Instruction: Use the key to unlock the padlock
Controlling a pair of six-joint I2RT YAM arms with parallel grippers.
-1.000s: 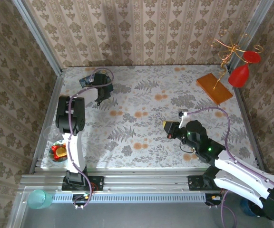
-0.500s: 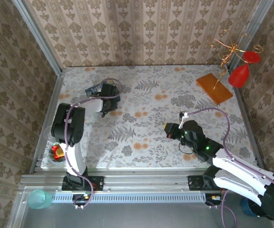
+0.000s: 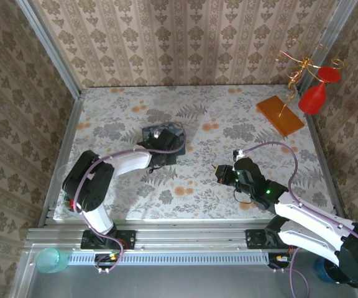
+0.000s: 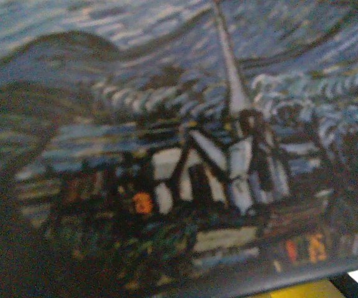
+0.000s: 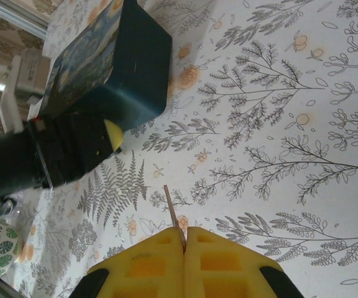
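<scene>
Right up close in the right wrist view, the right gripper [image 5: 184,238] has its yellow fingers pressed together on the key [image 5: 172,210]. Only a thin sliver of blade sticks out, pointing ahead and a bit left over the table [image 5: 303,124]. So the key is gripped and ready, I'd say.

Further out along that same line is the left gripper [image 5: 102,135]. Its jaws are partly spread and clamped on a lower edge of the box [image 5: 126,62], with a yellow pad against the dark side wall. The box is tilted and its painted face is turned up.

The padlock is too small for me to pick out. My guess is it hangs on the box somewhere. From above, the box [image 3: 174,133] sits left of the key hand and slightly farther back, well apart from it. The next move is for the left gripper to open and let go of the box.
</scene>
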